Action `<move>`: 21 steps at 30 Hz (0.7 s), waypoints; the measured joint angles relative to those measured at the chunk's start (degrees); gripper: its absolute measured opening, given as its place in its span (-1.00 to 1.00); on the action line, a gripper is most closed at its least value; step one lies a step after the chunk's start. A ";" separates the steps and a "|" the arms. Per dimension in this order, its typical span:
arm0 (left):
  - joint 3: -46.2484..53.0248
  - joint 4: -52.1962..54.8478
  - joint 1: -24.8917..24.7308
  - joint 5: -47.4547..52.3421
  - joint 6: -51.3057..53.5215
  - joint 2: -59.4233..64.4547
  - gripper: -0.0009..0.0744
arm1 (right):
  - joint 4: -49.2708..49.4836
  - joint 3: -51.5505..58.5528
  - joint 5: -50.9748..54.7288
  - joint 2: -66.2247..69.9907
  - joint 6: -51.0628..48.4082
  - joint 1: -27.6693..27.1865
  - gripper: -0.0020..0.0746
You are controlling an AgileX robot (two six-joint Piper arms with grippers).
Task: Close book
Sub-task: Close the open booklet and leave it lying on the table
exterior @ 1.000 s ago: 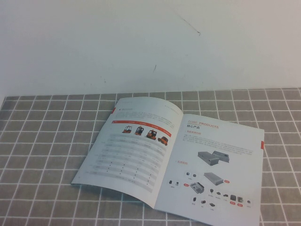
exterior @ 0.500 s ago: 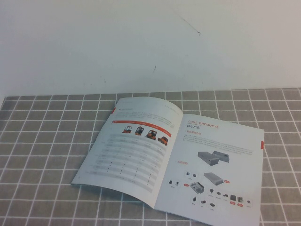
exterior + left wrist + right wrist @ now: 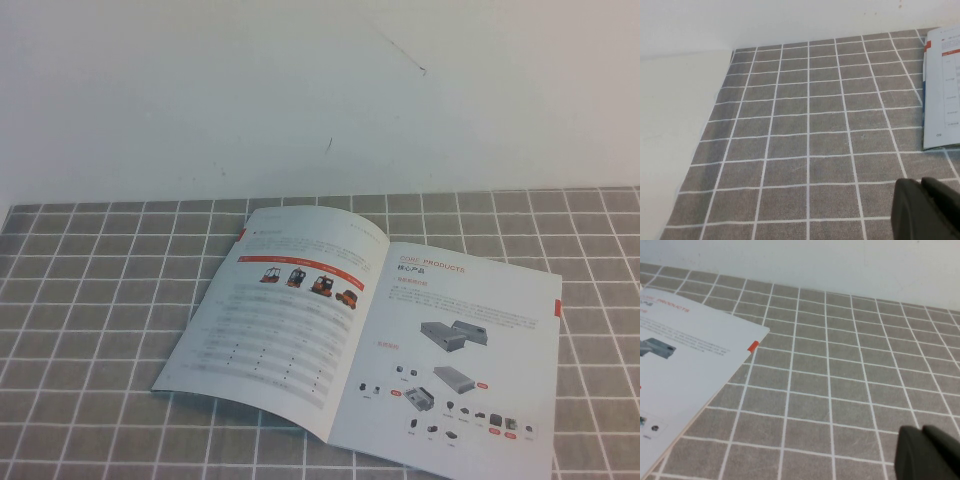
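An open booklet (image 3: 370,335) lies flat on the grey checked cloth, its left page curving up slightly and its right page showing product photos. Neither arm appears in the high view. In the left wrist view my left gripper (image 3: 921,186) hangs over bare cloth, shut and empty, with the booklet's left page edge (image 3: 942,90) some way off. In the right wrist view my right gripper (image 3: 921,432) is shut with nothing in it, over bare cloth, well apart from the booklet's right page (image 3: 685,370).
The grey tiled cloth (image 3: 90,290) covers the table up to a white wall (image 3: 300,90) at the back. A bare white table strip (image 3: 670,130) borders the cloth beside the left gripper.
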 joint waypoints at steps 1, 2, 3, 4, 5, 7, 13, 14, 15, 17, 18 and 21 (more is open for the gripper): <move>0.00 0.00 0.00 0.00 0.00 0.00 -0.98 | 0.00 0.00 0.00 0.00 0.00 0.00 -0.95; 0.00 0.00 0.00 0.00 0.00 0.00 -0.98 | 0.00 0.00 0.00 0.00 0.00 0.00 -0.95; 0.00 0.00 0.00 0.00 0.00 0.00 -0.98 | 0.00 0.00 0.00 0.00 0.00 0.00 -0.95; 0.00 0.00 0.00 0.00 0.00 0.00 -0.98 | 0.00 0.00 -0.11 0.00 0.00 0.00 -0.95; 0.00 0.00 0.00 0.00 0.00 0.00 -0.98 | 0.00 0.00 -0.24 0.00 0.00 0.00 -0.95; 0.00 0.00 0.00 -0.79 0.00 0.00 -0.98 | 0.00 0.10 -1.10 0.00 0.00 0.00 -0.95; 0.20 -0.12 0.00 -12.95 0.10 0.00 -0.98 | 0.00 0.10 -16.06 0.00 0.00 0.00 -0.95; 0.20 -0.12 0.00 -16.60 0.10 0.00 -0.98 | 0.00 0.10 -20.00 0.00 0.00 0.00 -0.95; 0.20 -0.12 0.00 -19.78 0.10 0.00 -0.98 | 0.00 0.10 -24.13 0.00 -0.11 0.00 -0.95; 0.20 -0.12 0.00 -28.05 0.10 0.00 -0.98 | 0.00 0.10 -31.49 0.00 -0.22 0.00 -0.95; 0.20 -0.12 0.00 -32.18 0.10 0.00 -0.98 | 0.00 0.10 -35.44 0.00 -0.22 0.00 -0.95; 0.20 -0.12 0.00 -43.13 0.10 0.00 -0.99 | 0.00 0.10 -45.63 0.00 -0.22 0.00 -0.95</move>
